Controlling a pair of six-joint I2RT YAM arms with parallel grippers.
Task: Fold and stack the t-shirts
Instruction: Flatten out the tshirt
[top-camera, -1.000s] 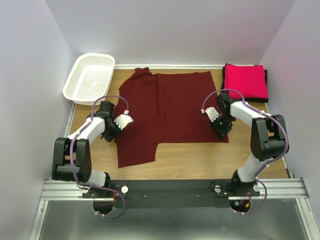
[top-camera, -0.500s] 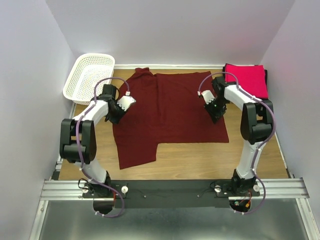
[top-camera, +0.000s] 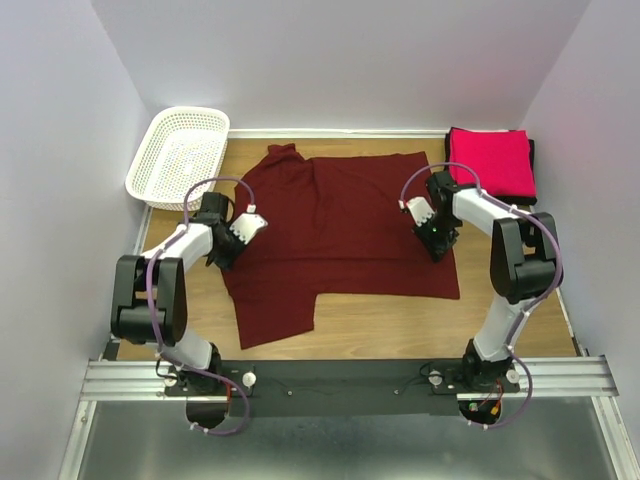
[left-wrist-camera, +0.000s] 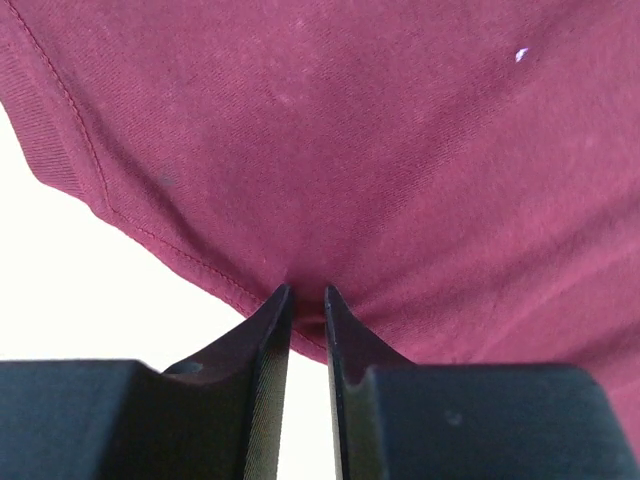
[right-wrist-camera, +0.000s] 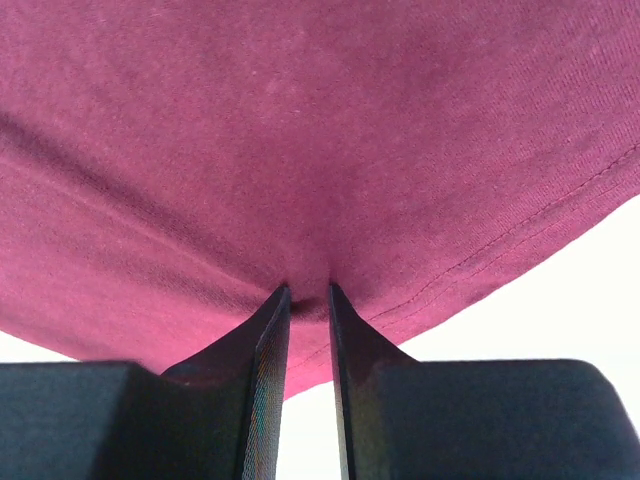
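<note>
At the near edge, the two arm bases are seen bolted to a metal rail (top-camera: 340, 378). Beyond it, bare wood of the counter (top-camera: 400, 320) is shown, and on it a maroon t-shirt (top-camera: 340, 230) is spread mostly flat near the middle. One narrower flap of the shirt is extended toward the rail on the left side, while its right part is ended by a straight near edge.

The left pincer (top-camera: 224, 252) is placed at the shirt's left edge. In the left wrist view its two black fingers (left-wrist-camera: 262, 330) are seen drawn almost together, with a fold of maroon cloth clamped between them just inside a stitched hem. The right pincer (top-camera: 440, 243) is set at the shirt's right edge. In the right wrist view it is likewise shown closed on a pinch of the same cloth, close to the hem. Cloth is gathered into small creases at both pinches.

Farther back on the left, a white plastic mesh basket (top-camera: 178, 155) is stood by the wall, just beside the shirt's far left corner. In the far right corner, a folded pink-red t-shirt (top-camera: 490, 162) is laid on a black t-shirt (top-camera: 532, 165), of which only a strip along the edges is exposed.
</note>
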